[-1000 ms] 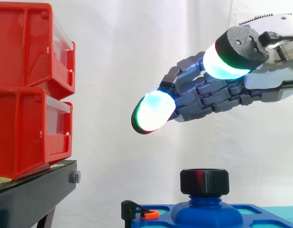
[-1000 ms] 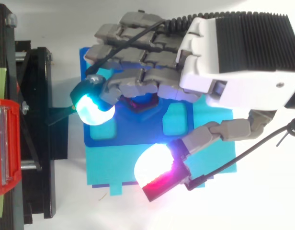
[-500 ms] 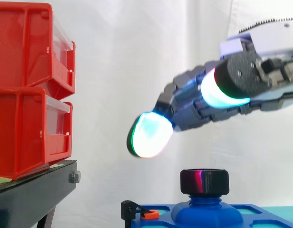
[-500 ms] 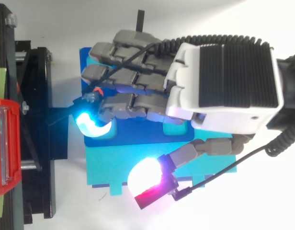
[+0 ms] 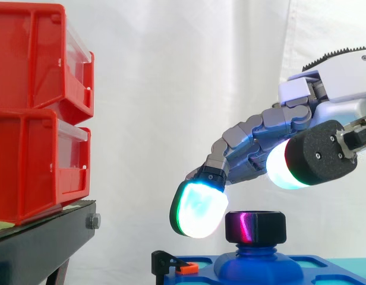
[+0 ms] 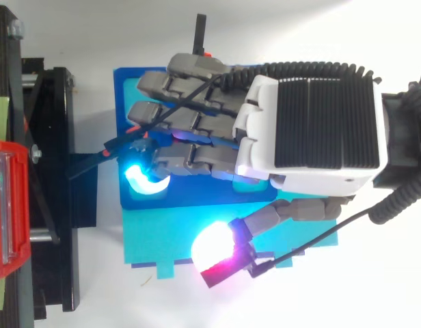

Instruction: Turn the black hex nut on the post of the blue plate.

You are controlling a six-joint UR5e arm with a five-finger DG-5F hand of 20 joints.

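The black hex nut (image 5: 255, 227) sits on a blue post rising from the blue plate (image 5: 316, 270). My hand (image 5: 343, 83) reaches in from the right, just above the nut. Its fingers arch downward, and one glowing green-white fingertip (image 5: 198, 209) hangs beside the nut's left side without clearly touching it. The thumb pad (image 5: 287, 167) floats higher than the nut, off to its near side. Nothing is held, so the hand is open. From above, the hand (image 6: 313, 130) covers the middle of the blue plate (image 6: 125, 82) and hides the nut.
Two stacked red bins (image 5: 34, 113) stand on a black stand (image 5: 40, 243) at the left. A teal base (image 6: 163, 239) lies under the blue plate. A small black clip with an orange piece (image 5: 174, 264) sits at the plate's left edge.
The hand has come down and tilted its fingers toward the nut. The leading fingertip dropped from well above to the nut's level, and the thumb pad lowered too, off to the nut's near side.
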